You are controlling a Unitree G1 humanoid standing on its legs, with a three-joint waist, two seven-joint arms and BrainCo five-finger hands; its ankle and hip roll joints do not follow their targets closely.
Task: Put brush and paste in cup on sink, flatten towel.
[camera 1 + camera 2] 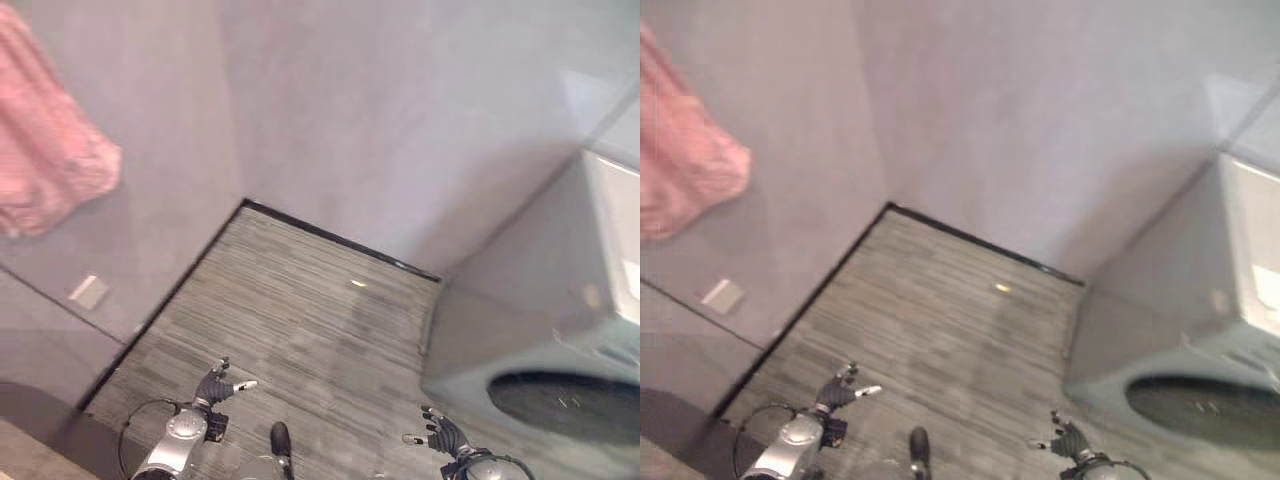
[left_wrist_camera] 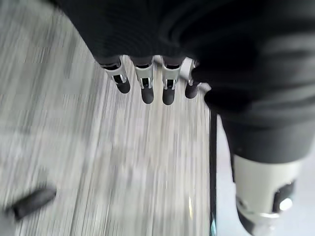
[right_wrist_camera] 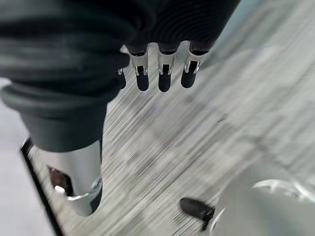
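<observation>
Striped grey floor (image 1: 300, 320) below both open, empty robot hands, left robot hand (image 1: 215, 387), right robot hand (image 1: 445, 435).

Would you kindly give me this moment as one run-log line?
left hand: open, empty, over floor | right hand: open, empty | pink towel: hanging on left wall | washing machine: at right | task things: not yet handled

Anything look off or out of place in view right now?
A small yellow speck lies on the striped floor near the far wall, too small to identify. The pink towel hangs bunched on the wall at left, not flat. Both hands, left and right, hang open over the floor, holding nothing.
</observation>
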